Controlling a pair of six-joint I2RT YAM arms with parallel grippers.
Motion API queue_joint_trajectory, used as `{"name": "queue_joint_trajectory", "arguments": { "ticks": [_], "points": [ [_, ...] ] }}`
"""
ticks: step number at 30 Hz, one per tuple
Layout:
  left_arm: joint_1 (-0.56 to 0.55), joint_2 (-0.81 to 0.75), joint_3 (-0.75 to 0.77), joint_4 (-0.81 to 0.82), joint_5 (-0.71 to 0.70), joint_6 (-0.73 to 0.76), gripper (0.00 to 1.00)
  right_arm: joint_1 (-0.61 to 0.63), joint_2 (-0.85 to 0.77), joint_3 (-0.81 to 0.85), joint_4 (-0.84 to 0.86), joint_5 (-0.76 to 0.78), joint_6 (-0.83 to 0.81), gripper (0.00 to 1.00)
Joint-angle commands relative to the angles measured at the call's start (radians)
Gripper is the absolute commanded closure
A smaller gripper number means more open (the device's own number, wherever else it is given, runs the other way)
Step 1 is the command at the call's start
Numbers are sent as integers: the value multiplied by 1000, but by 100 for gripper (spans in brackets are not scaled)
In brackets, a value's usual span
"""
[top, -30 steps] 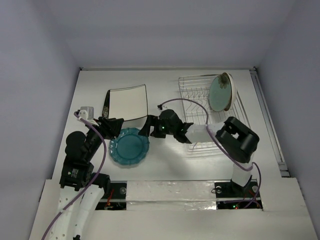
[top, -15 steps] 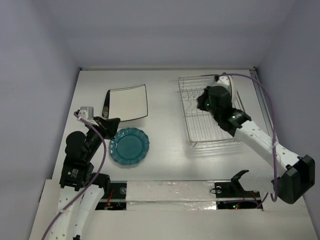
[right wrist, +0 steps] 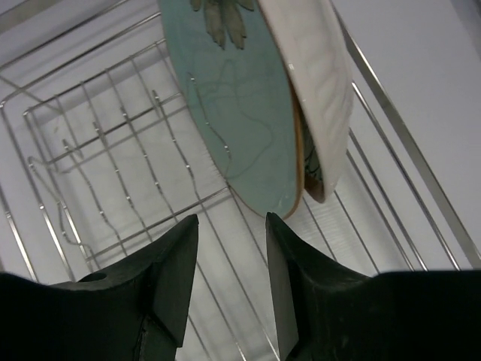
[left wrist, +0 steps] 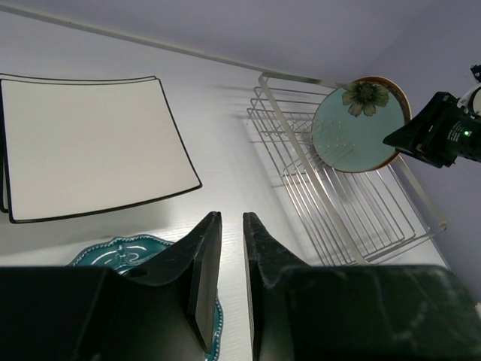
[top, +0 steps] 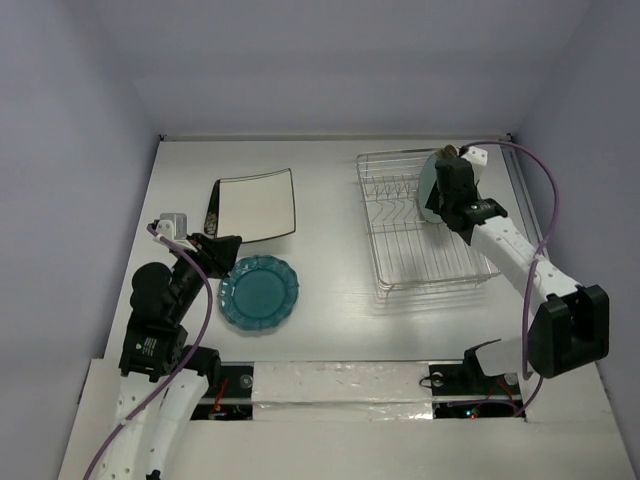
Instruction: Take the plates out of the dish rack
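The wire dish rack (top: 400, 262) stands at the right. A pale-green round plate with a brown rim (right wrist: 233, 113) stands upright at its far right, with a white ribbed plate (right wrist: 312, 83) right behind it. My right gripper (right wrist: 231, 218) is open and empty just below the green plate's lower edge; from above it (top: 440, 190) covers most of both plates. A white square dark-rimmed plate (top: 257, 205) lies on the table, with a black square plate (top: 212, 205) showing under its left edge. A teal scalloped plate (top: 259, 292) lies nearer. My left gripper (left wrist: 231, 218) hovers at the teal plate's edge, empty, its jaws a narrow gap apart.
The rack's rows of tines (right wrist: 113, 150) stand bare to the left of the two plates. Grey walls close the table on three sides. A raised rail (top: 535, 240) runs along the table's right edge beside the rack.
My right arm has swung from the table's middle, near the teal plate, over to the rack and reached the standing plates. The left arm has not moved.
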Motion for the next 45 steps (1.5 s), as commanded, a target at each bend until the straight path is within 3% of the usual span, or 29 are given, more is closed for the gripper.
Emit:
{"name": "queue_joint_trajectory", "arguments": {
  "ticks": [1, 10, 14, 25, 45],
  "points": [
    [4, -4, 9, 49, 6, 3, 84, -36, 20, 45, 0, 50, -1, 53],
    [4, 0, 9, 52, 14, 2, 79, -106, 73, 22, 78, -49, -18, 55],
    [4, 0, 9, 51, 13, 2, 78, -115, 84, 22, 72, -22, -18, 55],
    [4, 3, 9, 54, 14, 2, 78, -115, -108, -109, 103, -92, -24, 58],
    [4, 2, 11, 50, 10, 2, 77, -161, 87, -26, 190, -35, -50, 59]
  ]
}}
